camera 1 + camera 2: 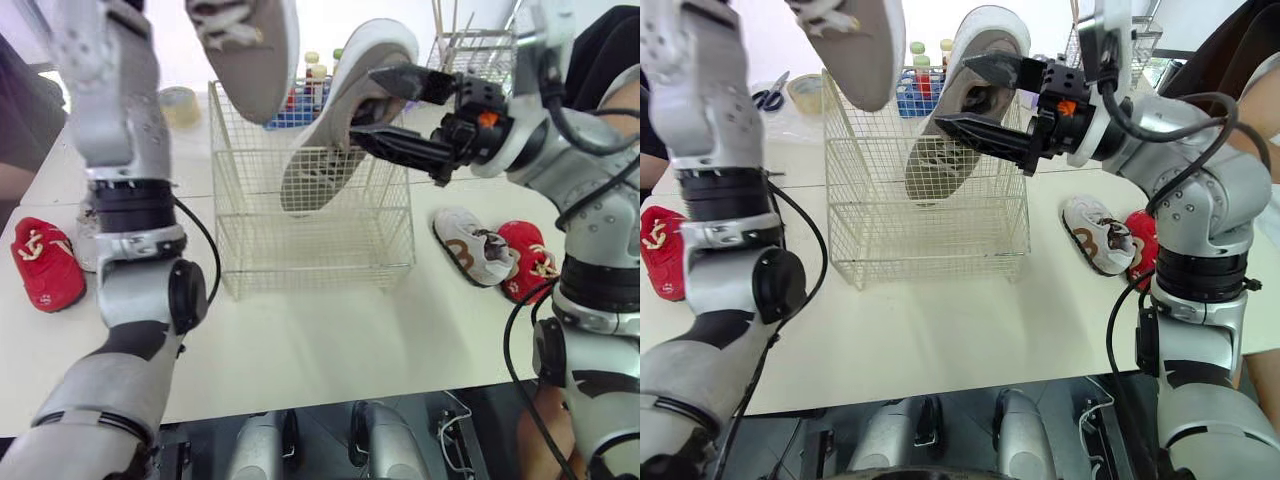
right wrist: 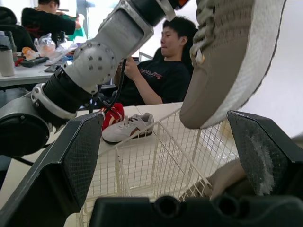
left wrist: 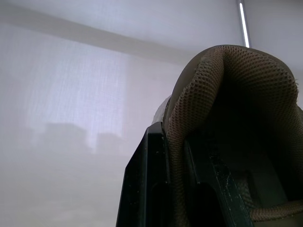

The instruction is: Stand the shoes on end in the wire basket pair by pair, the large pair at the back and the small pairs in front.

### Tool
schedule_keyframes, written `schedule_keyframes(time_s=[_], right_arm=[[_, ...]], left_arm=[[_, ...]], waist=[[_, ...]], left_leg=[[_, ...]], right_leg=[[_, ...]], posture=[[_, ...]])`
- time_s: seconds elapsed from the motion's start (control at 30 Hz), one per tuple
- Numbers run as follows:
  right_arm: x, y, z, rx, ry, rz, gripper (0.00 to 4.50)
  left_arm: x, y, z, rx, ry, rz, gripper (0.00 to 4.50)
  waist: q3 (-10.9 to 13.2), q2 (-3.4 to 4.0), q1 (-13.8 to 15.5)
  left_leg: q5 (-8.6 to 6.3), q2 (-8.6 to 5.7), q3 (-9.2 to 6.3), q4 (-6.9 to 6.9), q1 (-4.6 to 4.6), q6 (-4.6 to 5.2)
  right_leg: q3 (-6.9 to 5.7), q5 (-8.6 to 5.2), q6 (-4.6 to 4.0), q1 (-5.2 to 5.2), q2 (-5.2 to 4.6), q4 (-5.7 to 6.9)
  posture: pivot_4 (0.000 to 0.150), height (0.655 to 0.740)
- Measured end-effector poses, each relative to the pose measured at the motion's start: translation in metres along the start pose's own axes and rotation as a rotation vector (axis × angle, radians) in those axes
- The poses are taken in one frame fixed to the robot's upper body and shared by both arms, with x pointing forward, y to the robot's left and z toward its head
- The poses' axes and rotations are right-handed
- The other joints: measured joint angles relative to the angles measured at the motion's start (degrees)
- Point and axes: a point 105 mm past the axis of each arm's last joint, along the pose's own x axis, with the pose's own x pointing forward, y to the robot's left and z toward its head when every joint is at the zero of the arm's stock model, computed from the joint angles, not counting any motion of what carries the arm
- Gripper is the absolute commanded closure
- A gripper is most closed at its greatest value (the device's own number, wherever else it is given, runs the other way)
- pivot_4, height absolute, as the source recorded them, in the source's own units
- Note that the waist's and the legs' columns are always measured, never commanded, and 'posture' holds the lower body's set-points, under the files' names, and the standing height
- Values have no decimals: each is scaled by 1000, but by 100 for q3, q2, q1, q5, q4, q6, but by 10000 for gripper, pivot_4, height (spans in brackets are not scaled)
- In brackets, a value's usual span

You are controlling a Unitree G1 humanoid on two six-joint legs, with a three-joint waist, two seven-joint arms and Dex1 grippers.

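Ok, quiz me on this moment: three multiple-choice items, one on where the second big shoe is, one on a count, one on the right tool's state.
1. The left tool holds one large shoe aloft. Where is its mate?
A. lying on the floor
B. toe down in the wire basket
C. in a person's hand

2. How many red small shoes lie on the table?
A. none
B. four
C. two

3. What state is the right tool in?
A. open
B. shut on a red shoe
C. shut on the rim

Answers:
1 B: the mate's toe sits behind the wires, with its heel above the rim.
2 C: one red shoe lies left of the basket, and a second lies right of it.
3 A: the right tool's fingers are spread wide at the mate's heel.
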Motion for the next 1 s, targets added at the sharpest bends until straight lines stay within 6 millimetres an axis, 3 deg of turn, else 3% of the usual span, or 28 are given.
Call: schedule_keyframes(time_s=[0.27,0.47,0.7,1.0], right_arm=[[-4,6,4,-3,-4,-42,0],[-7,7,4,2,12,-52,0],[-8,9,5,8,11,-41,0],[-10,10,5,18,33,-27,0]], left_arm=[[-12,-19,12,145,-187,-65,44701],[-36,-21,-2,185,-186,-96,44701],[-84,-17,-42,242,-61,-112,44701],[-121,-17,-52,292,0,-120,44701]], waist=[[0,0,26],[-2,1,23],[-4,3,15],[-38,16,18]], left_leg=[[0,3,-6,1,1,1],[1,4,-16,3,5,5],[2,6,-15,4,14,6],[-15,6,-13,0,93,28]], right_leg=[[-1,0,0,3,-3,-1],[0,1,0,6,-5,1],[1,1,-1,11,-6,2],[3,0,0,89,-15,-12]], posture=[[1500,7400],[1500,7400],[1500,7400],[1500,7400]])
